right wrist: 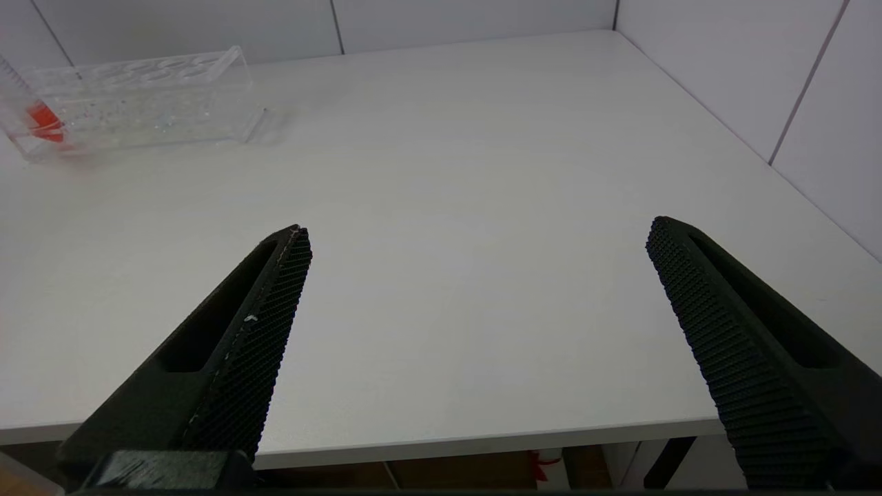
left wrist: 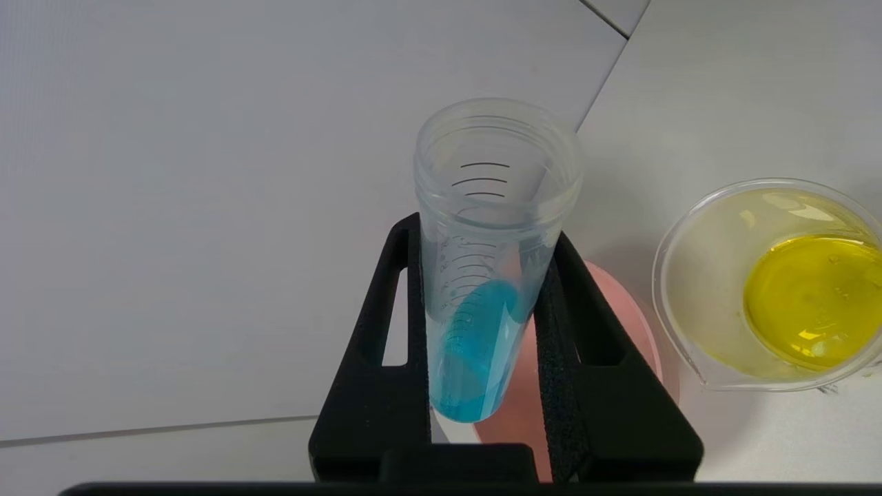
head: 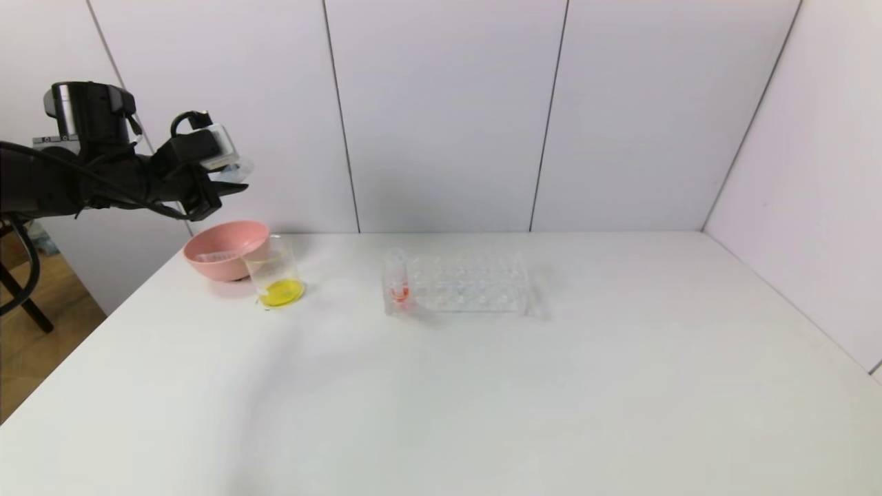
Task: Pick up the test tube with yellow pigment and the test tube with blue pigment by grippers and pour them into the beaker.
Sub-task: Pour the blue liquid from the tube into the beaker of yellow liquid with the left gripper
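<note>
My left gripper (head: 234, 180) is raised high over the pink bowl at the table's far left. In the left wrist view the left gripper (left wrist: 486, 234) is shut on the test tube with blue pigment (left wrist: 482, 289), whose open mouth points away from the wrist; the blue liquid sits in its rounded bottom. The tube shows faintly at the fingertips in the head view (head: 238, 169). The beaker (head: 274, 265) stands on the table beside the bowl, below the gripper, with yellow liquid in it; it also shows in the left wrist view (left wrist: 696, 275). No tube with yellow pigment shows. My right gripper (right wrist: 479, 229) is open and empty near the table's front edge.
The pink bowl (head: 224, 241) touches the beaker's far left side and holds a clear item. A clear tube rack (head: 475, 286) stands mid-table with an orange-red tube (head: 399, 281) at its left end. White walls close the table's back and right sides.
</note>
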You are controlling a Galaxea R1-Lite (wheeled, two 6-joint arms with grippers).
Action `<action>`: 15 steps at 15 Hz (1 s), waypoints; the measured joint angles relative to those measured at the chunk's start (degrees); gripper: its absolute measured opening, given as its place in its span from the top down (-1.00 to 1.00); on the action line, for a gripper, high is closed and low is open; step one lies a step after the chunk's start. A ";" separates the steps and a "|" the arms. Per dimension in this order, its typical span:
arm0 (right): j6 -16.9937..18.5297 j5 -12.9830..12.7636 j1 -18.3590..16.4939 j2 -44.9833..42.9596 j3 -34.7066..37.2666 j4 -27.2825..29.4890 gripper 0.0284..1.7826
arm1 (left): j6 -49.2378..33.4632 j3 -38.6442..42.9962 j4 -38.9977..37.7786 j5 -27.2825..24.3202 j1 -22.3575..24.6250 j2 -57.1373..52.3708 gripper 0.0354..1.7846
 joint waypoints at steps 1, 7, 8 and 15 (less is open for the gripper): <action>0.02 0.00 0.00 0.00 0.00 -0.02 -0.99 | -0.02 0.02 0.05 0.06 -0.21 0.11 0.52; 0.00 0.00 0.00 0.00 0.00 -0.02 -0.99 | -0.07 -0.50 0.16 0.35 -1.05 1.18 0.52; 0.00 0.00 0.00 0.00 0.00 -0.02 -0.99 | -0.07 -0.56 0.13 0.28 -1.18 1.49 0.52; 0.02 0.00 0.00 0.00 0.00 -0.02 -0.99 | 8.77 -8.61 13.18 -0.09 0.11 3.89 0.52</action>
